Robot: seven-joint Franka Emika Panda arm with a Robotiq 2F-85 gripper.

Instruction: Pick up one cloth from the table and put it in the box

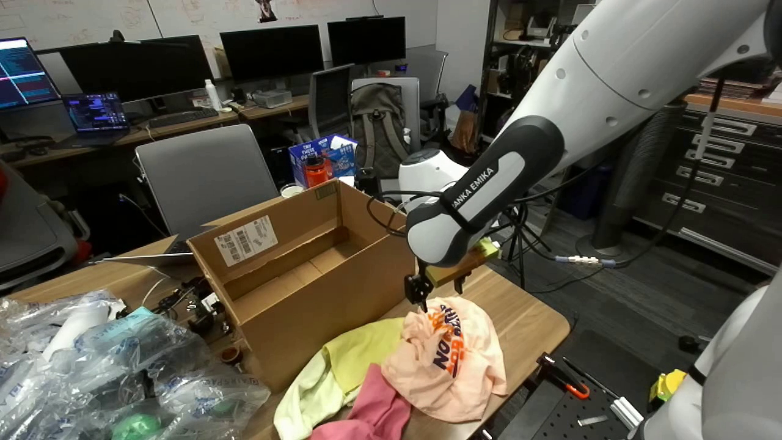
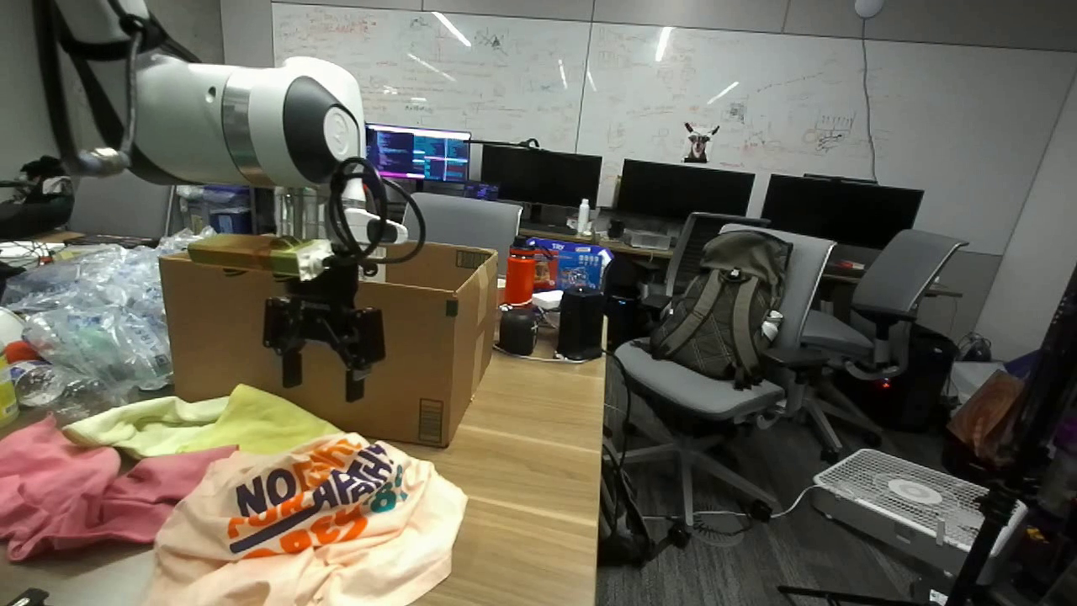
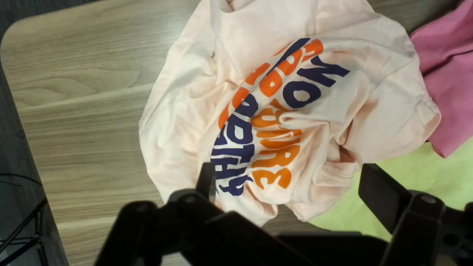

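A soft, pale peach cloth (image 1: 452, 366) printed with orange and navy lettering lies loosely bunched on the light wood-grain tabletop (image 1: 525, 308), near its rounded corner. Its raised folds probably offer the easiest place to pinch. Above it hangs a black, two-fingered gripper (image 2: 323, 390), pointing down, its fingers spread wide with nothing between them; I take that spread as readiness to straddle a fold. The peach cloth touches two others: a smooth pink cloth (image 1: 379, 406) and a yellow-green cloth (image 1: 360, 351) with a paler part, so a careless pinch might drag a neighbour along. Just beside them stands a large, brown, rectangular cardboard box (image 1: 324, 324), open at the top, presumably set close so that the carry over its wall is short; the peach cloth is not yet inside. A white paper label (image 1: 245, 240) shows on an inner wall. Past the box's end, away from the peach cloth, clear plastic packing cushions (image 1: 116, 360) lie heaped, perhaps to leave working room.

Counting from where I stand: three cloths, one box, one gripper, one olive-green fabric backpack (image 2: 722, 311) on a grey chair (image 2: 702, 389), and four black-framed monitors (image 2: 686, 195) before the white writing board (image 2: 505, 76).
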